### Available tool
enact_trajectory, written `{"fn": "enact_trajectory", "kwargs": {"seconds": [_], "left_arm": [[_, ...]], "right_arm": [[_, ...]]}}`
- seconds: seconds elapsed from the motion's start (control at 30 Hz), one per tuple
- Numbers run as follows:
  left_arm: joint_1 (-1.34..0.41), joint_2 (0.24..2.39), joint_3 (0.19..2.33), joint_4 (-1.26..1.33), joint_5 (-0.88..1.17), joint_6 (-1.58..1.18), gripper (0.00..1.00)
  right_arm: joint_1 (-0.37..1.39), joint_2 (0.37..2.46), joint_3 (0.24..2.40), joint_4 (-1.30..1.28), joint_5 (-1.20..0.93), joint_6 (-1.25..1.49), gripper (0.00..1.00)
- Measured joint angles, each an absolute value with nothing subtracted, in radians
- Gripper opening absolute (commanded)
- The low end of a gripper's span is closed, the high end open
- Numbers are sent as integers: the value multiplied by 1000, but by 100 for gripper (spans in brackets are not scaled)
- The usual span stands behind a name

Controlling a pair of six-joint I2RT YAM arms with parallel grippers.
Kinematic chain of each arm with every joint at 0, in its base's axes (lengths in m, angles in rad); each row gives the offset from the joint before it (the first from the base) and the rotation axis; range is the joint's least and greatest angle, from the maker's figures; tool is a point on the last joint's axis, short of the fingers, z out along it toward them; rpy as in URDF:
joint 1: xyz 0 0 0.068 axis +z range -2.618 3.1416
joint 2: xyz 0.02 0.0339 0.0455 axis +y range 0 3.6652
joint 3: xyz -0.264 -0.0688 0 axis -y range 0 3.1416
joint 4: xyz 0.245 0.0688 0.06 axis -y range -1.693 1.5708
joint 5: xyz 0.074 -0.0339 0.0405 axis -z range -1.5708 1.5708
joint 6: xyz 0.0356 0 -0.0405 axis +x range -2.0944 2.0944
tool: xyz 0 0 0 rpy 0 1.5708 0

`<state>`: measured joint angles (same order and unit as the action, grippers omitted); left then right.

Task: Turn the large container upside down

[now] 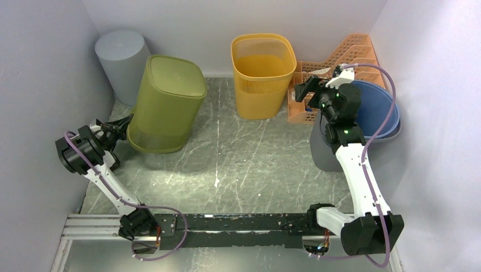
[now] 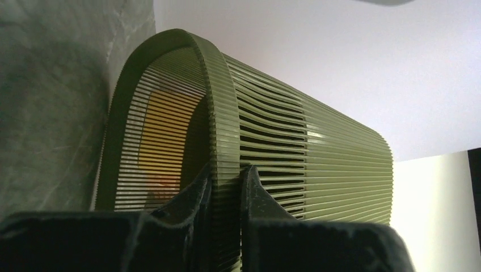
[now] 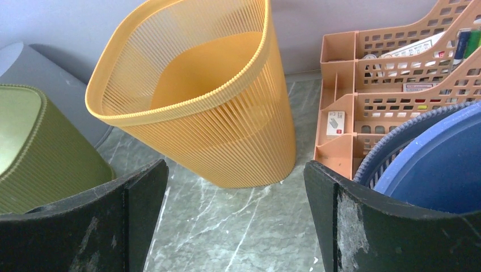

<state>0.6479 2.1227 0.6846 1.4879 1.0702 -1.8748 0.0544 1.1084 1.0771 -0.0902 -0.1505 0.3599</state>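
Grey marbled tabletop [image 1: 238,164], pale lilac walls around it. My left pincer [image 1: 122,129] is nipped onto the lower rim of the olive-green wastebasket [image 1: 170,96], one finger inside and one outside. That basket sits back-left, base up and tilted, beside a grey cylindrical bin [image 1: 122,56]. Farther right an orange wastebasket [image 1: 262,79] stands mouth up. My right pincer [image 1: 302,89] hangs spread wide, holding nothing, near a peach desk organiser [image 1: 357,56] and a blue basket [image 1: 377,107].

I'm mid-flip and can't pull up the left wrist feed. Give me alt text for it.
Two black fingers of the left gripper straddle the ribbed rim of the olive-green bin, one inside, one outside, pressed against it. Orange shows through the slats; grey marbled table lies at left.
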Motion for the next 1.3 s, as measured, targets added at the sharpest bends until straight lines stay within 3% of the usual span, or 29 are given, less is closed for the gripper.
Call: {"fn": "enact_trajectory", "kwargs": {"seconds": [0.43, 0.57, 0.73, 1.0, 1.2, 1.3], "left_arm": [[739, 2274, 721, 1491, 1073, -1859, 10], [748, 2305, 727, 1496, 1096, -1822, 23], [747, 2302, 722, 1493, 1120, -1743, 26], [725, 2155, 697, 1290, 1100, -1443, 51], [686, 1922, 794, 868, 1025, -1088, 69], [659, 1845, 887, 619, 951, -898, 87]], "right_arm": [[55, 1121, 1079, -76, -154, 358, 91], [55, 1126, 1079, -69, -157, 358, 91], [55, 1130, 1079, -61, -158, 358, 92], [55, 1142, 1079, -41, -162, 359, 93], [56, 1153, 1079, -27, -162, 358, 93], [57, 1159, 1079, -19, -164, 358, 93]]}}
